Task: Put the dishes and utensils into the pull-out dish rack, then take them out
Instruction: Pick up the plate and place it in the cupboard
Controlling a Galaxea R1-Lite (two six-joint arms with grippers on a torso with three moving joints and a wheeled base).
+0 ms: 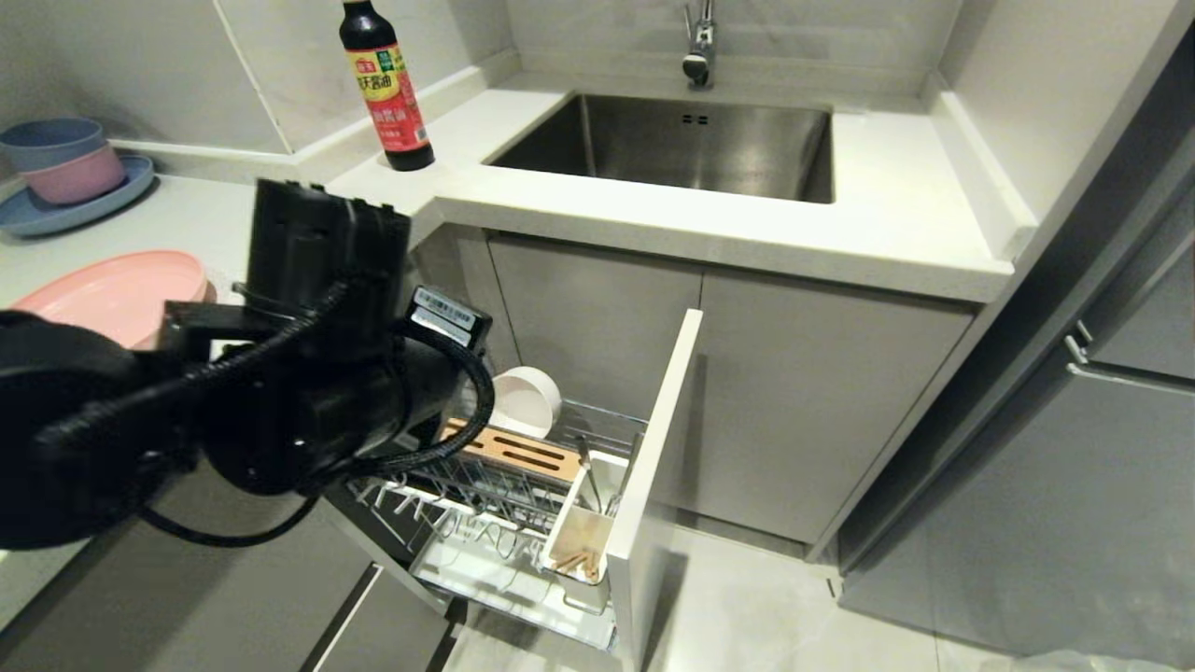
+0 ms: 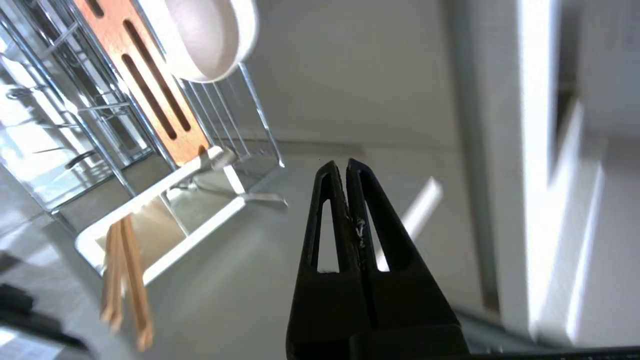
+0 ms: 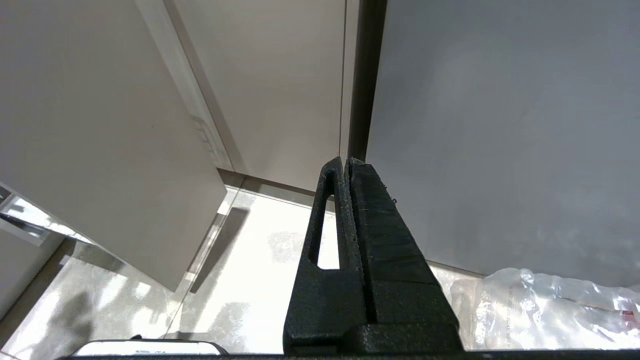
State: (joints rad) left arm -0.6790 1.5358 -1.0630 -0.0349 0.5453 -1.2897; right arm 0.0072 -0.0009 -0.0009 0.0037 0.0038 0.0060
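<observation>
The pull-out dish rack [image 1: 495,490] stands drawn out under the counter. The cream-white bowl [image 1: 526,399] leans on edge behind its wooden strip [image 1: 509,453]. In the white utensil cup [image 1: 579,537] stand the chopsticks [image 1: 571,563] and the silver spoon [image 1: 590,476]. The pale-pink plate [image 1: 117,289] lies on the counter to the left. My left arm [image 1: 308,373] hangs over the rack's left side and hides its own fingers there. In the left wrist view my left gripper [image 2: 346,162] is shut and empty, off to the side of the bowl [image 2: 210,37], chopsticks [image 2: 125,280] and spoon [image 2: 260,198]. My right gripper [image 3: 346,161] is shut, parked low.
Stacked blue and pink bowls on a blue plate [image 1: 56,159] sit at the far left of the counter. A sauce bottle [image 1: 385,84] stands beside the sink [image 1: 672,140]. The rack's white front panel [image 1: 658,467] juts out into the floor space. A clear plastic bag [image 3: 550,305] lies near the right gripper.
</observation>
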